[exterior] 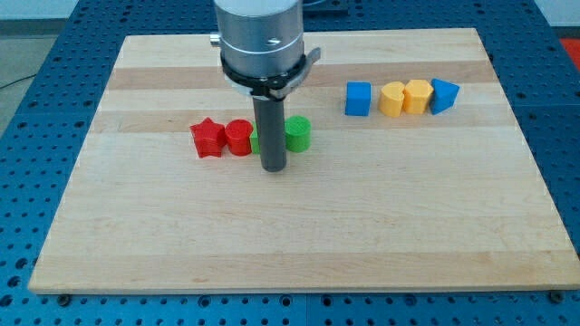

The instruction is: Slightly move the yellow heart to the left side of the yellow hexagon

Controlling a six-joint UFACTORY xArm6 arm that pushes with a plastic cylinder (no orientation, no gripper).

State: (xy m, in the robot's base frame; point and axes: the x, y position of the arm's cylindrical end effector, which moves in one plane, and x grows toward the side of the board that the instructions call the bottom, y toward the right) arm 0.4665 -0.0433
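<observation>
tool: bare rod, nothing grasped | my tip [274, 169] on counter [299, 244], just below green blocks [298, 132] | yellow heart [391, 98] touching yellow hexagon [418, 95], both upper right of tip

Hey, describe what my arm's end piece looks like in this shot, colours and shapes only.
A wide silver-grey metal cylinder with a black ring at its base carries a straight dark grey rod; my tip is its blunt round end. No cables or markings show.

red star [207, 138]; red cylinder [238, 138]; green blocks [298, 133]; blue cube [359, 99]; blue wedge [444, 95]; wooden board [299, 244]
</observation>
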